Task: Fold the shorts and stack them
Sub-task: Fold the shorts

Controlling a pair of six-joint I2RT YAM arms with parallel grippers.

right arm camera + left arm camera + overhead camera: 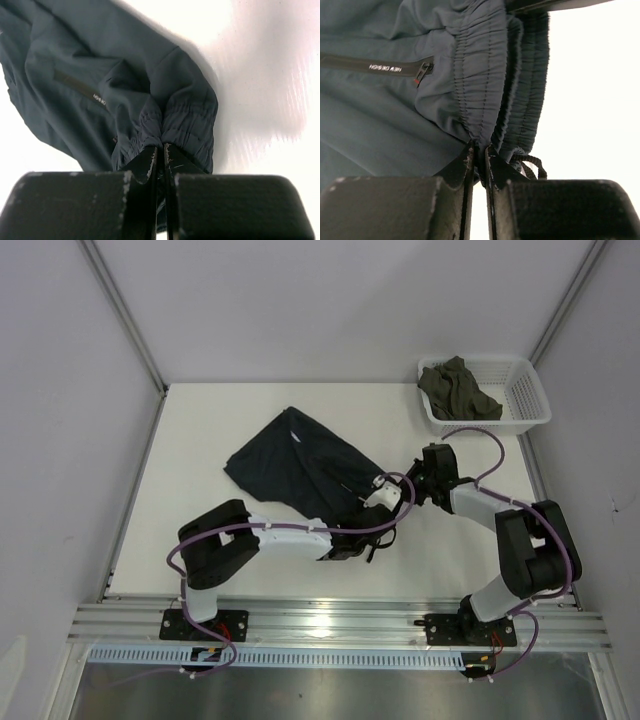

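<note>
The dark teal-navy shorts [295, 465] lie spread on the white table, legs toward the far left and waistband toward the near right. My left gripper [366, 540] is shut on the gathered elastic waistband [480, 75]; its jaws pinch the fabric edge at the left gripper's tips [480, 151]. A black drawstring cord [532, 165] hangs just right of them. My right gripper [393, 494] holds the waistband's other end, and the right gripper's tips [161, 148] are shut on bunched fabric of the shorts [125, 90]. A zip pocket with small white lettering [385, 67] shows on the shorts.
A white plastic basket [525, 390] stands at the far right corner with an olive-green garment [458, 388] inside. Grey walls close the table at the left, back and right. The aluminium base rail [330, 625] runs along the near edge.
</note>
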